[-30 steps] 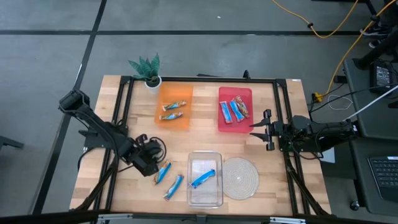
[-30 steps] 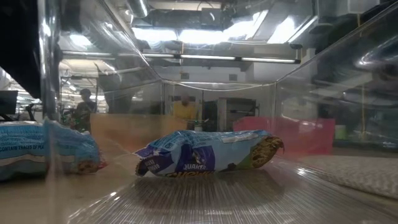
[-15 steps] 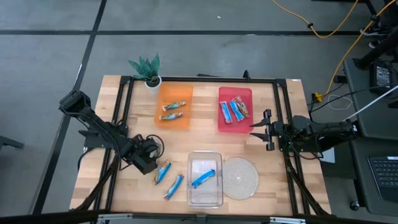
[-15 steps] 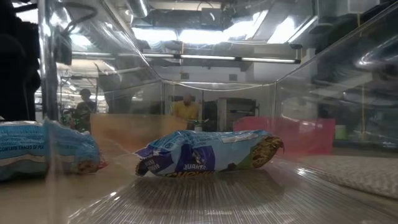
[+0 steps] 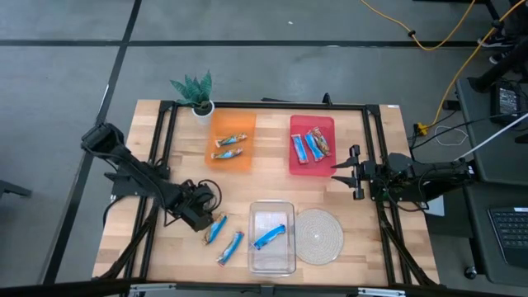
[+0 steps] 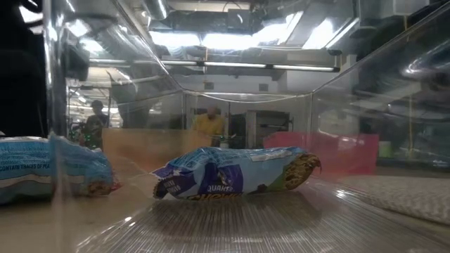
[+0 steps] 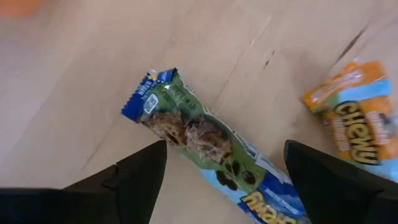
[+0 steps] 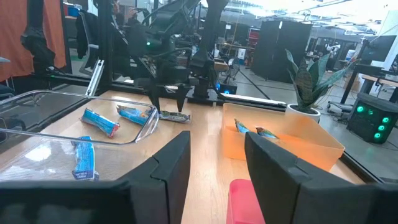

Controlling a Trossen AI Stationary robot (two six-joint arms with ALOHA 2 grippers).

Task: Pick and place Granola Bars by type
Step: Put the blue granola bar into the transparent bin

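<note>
Left end effector poised over a loose granola bar

The counter (image 5: pixel 272 186) carries three trays. Left end effector (image 5: pixel 204 220), jaws wide and empty, straddles a green-and-blue-wrapped bar (image 7: pixel 205 140) left of the clear tray; right end effector (image 5: pixel 353 173), half-open, empty, waits beside the red tray (image 5: pixel 312 124). Light, crinkly, slippery wrapper: probably best pinched across mid-length.

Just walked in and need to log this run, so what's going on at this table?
The robot is sorting granola bars into trays. The left gripper hangs over a bar on the table beside the clear tray, jaws open on either side of it, not yet gripping. Another loose bar lies next to it, and one is in the clear tray. The orange tray holds two bars, the red tray three. The right gripper waits beside the red tray.
</note>
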